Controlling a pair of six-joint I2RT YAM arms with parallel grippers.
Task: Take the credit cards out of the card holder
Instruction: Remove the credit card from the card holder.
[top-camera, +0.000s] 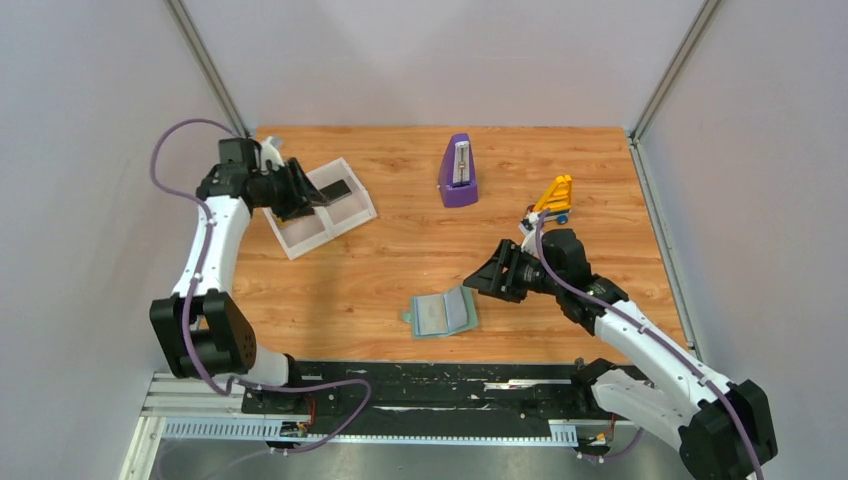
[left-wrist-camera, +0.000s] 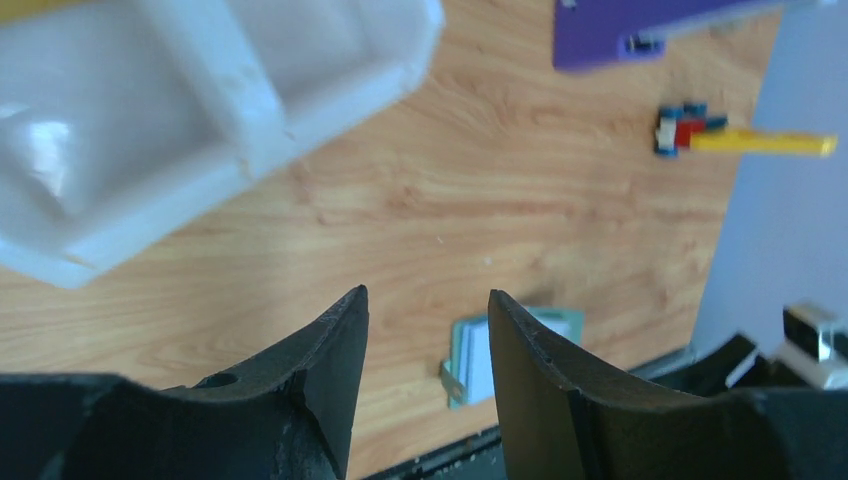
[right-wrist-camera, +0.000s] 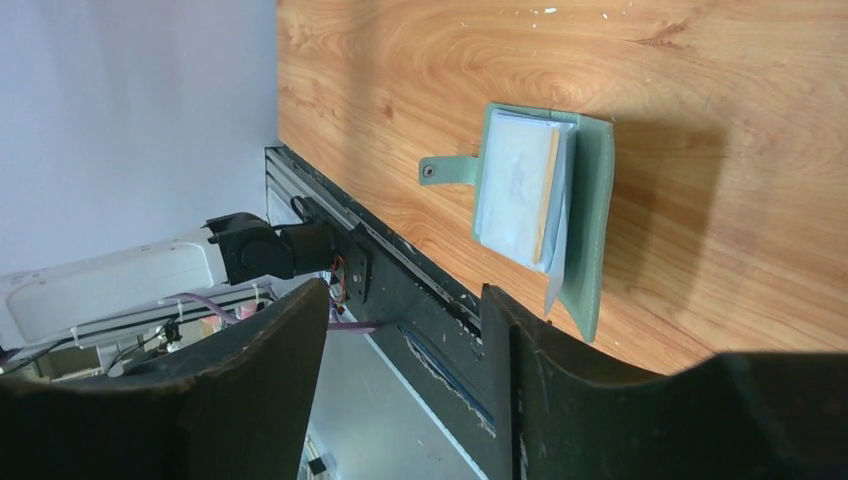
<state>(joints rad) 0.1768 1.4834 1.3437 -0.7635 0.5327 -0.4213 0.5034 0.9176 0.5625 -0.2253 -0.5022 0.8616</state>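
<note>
The pale teal card holder (top-camera: 443, 313) lies open on the table near the front edge, with its strap tab (right-wrist-camera: 445, 170) to the left. A thin yellowish edge (right-wrist-camera: 546, 195) shows among its greyish pockets. I cannot tell whether that edge is a card. A dark credit card (top-camera: 338, 189) lies in the white tray (top-camera: 300, 238) at the back left. My left gripper (top-camera: 305, 197) hovers over that tray, open and empty (left-wrist-camera: 427, 295). My right gripper (top-camera: 481, 279) hangs just right of the holder, open with nothing between its fingers (right-wrist-camera: 405, 290).
A purple metronome-like object (top-camera: 458, 172) stands at the back centre. A yellow toy (top-camera: 553, 197) sits to its right, behind the right arm. Grey walls close in the table on three sides. A black rail (top-camera: 430, 375) runs along the front edge.
</note>
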